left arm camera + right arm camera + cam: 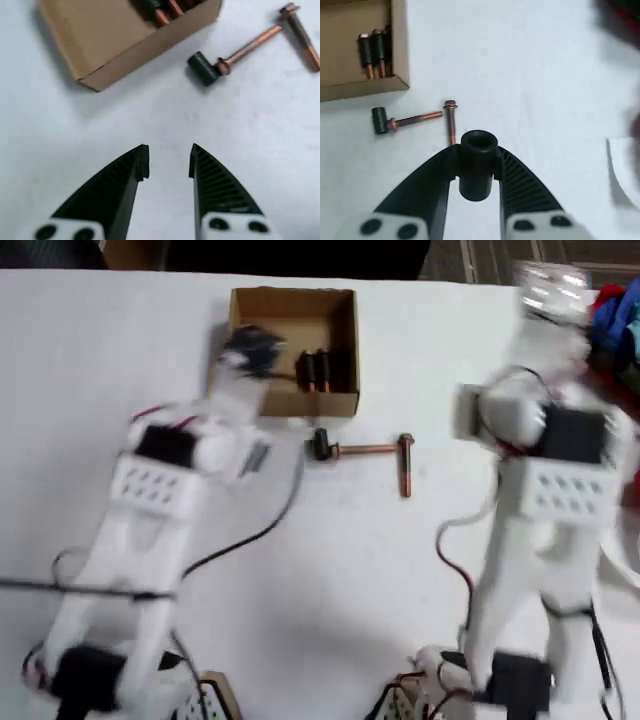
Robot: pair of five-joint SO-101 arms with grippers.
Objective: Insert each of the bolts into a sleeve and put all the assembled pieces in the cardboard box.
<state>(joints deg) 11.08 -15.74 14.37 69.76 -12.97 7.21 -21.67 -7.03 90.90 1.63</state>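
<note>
My right gripper [476, 170] is shut on a black sleeve [477, 162], held upright with its hole showing, above the bare table. My left gripper [168, 162] is open with nothing between its fingers, just short of the cardboard box [115, 40]; from above it [250, 348] appears at the box's [293, 305] left side. Assembled bolt-and-sleeve pieces [320, 370] lie along the box's front right wall. On the table in front of the box, another black sleeve [320, 445] rests against the head of a copper bolt [365, 450]. A second copper bolt [405, 465] lies crosswise at its tip.
The right arm [555, 470] stands tall at the table's right side. A black cable [250, 535] trails from the left arm across the table. Coloured items [615, 315] sit at the far right edge. White tabletop lies open between the arms.
</note>
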